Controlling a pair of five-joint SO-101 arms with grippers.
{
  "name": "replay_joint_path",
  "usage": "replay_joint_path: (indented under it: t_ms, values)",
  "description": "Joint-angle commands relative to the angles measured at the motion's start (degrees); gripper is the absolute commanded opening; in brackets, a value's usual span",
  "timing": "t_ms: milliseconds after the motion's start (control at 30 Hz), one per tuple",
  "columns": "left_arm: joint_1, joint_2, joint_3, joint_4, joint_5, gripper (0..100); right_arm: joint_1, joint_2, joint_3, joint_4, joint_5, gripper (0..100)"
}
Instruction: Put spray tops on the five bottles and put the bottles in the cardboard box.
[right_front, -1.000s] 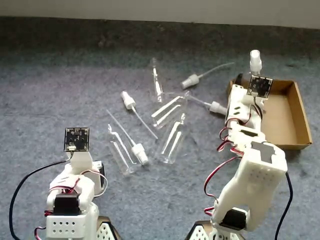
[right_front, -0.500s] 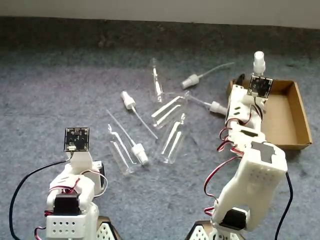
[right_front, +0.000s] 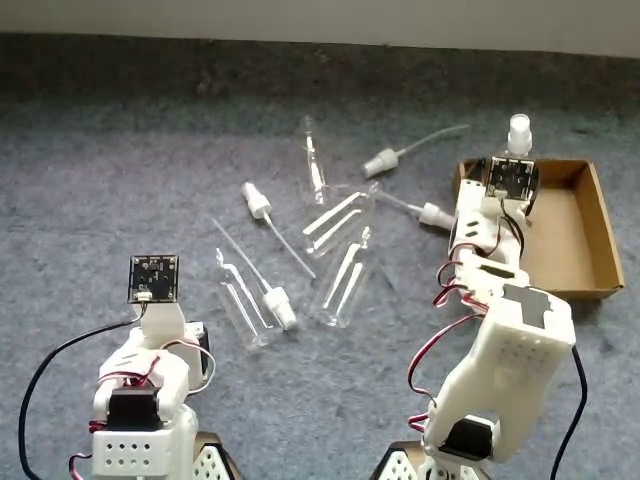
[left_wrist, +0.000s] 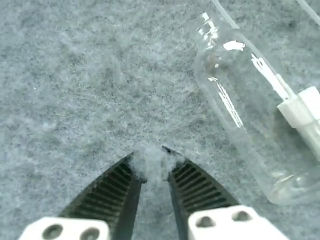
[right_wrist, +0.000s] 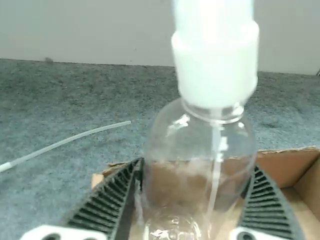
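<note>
While the right gripper (right_wrist: 195, 172) is opening around a clear bottle (right_wrist: 197, 150), that bottle stands upright with its white spray top (right_wrist: 215, 50) already on. In the high view it sits at the corner of the cardboard box (right_front: 600, 230) that faces the loose parts. I can't tell if its base touches the box floor or hangs just above it. From the right wrist view, the box's brown rim (right_wrist: 290, 165) shows behind the bottle, and the black ribbed jaws are opening on both sides of the glassy body.

Everything else lies on the grey carpet (right_front: 120, 170), outside the box. Four bare bottles are on their sides, all well apart from the box: one thin one (right_front: 315, 172) farthest back, two (right_front: 338, 222) (right_front: 345, 280) in the middle, and one (right_front: 240, 300) farthest from the box. Four loose spray tops are scattered around them. One (right_front: 432, 215) lies just beside the box's near wall, and another (right_front: 385, 160) is a bit farther off, with its long tube pointing toward the box. A third (right_front: 257, 200) is beyond the middle bottles. The last (right_front: 280, 305) rests across the farthest bottle.

The left gripper (left_wrist: 150, 157) is way off from the box, past all the bottles. It's low over the carpet, jaws a little apart and gripping nothing. That farthest bottle (left_wrist: 240, 115) lies just beside it, not touching.
</note>
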Motion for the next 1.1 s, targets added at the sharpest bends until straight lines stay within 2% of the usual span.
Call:
replay_joint_path:
  t_ms: [0,267,467,1067]
  values:
    - [-0.2,-0.4,1.3,-1.0,-0.4,1,0.7,-2.2,0.7,-0.4,1.0,31.1]
    - [-0.2,-0.4,1.3,-1.0,-0.4,1,0.8,-13.2,3.5,6.5,0.2,33.3]
    - [-0.2,-0.4,1.3,-1.0,-0.3,1,0.4,-22.8,5.4,17.0,-3.4,33.3]
    - [-0.2,-0.4,1.3,-1.0,-0.3,1,0.3,-51.1,20.4,39.7,-3.0,33.3]
